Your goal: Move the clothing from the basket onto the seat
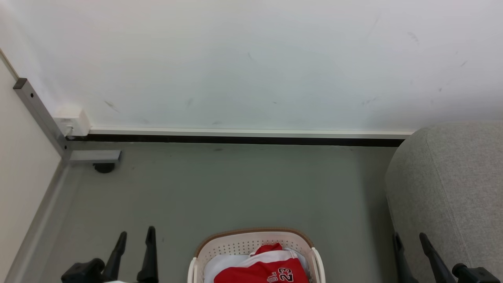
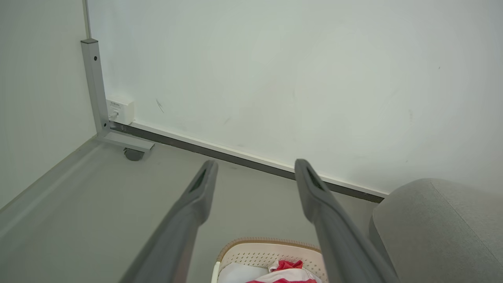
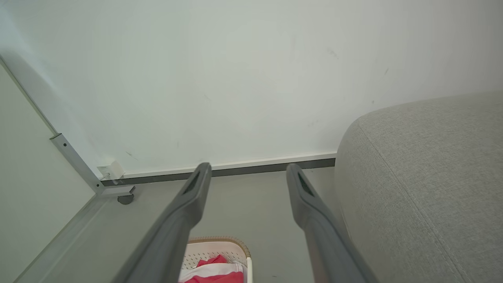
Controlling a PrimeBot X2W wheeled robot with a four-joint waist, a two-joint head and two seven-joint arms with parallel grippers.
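The cream-white basket (image 1: 251, 240) with a brown rim stands on the grey floor at the bottom middle of the head view. Inside lies the red clothing (image 1: 262, 270) with white trim and "23" lettering, on top of white fabric. The light grey seat (image 1: 452, 184) rises at the right. My left gripper (image 1: 135, 235) stands open left of the basket, nothing between its fingers. Close to the seat's side, right of the basket, is my right gripper (image 1: 410, 237), also open and empty. The wrist views show the basket (image 2: 271, 251) (image 3: 220, 245), clothing (image 2: 290, 265) (image 3: 214, 272) and seat (image 2: 436, 232) (image 3: 428, 184).
A white wall (image 1: 251, 63) with a dark baseboard closes the back. A grey metal post and foot with a caster (image 1: 104, 168) stand in the left corner beside a white panel. A small white outlet box (image 1: 74, 122) sits low on the wall.
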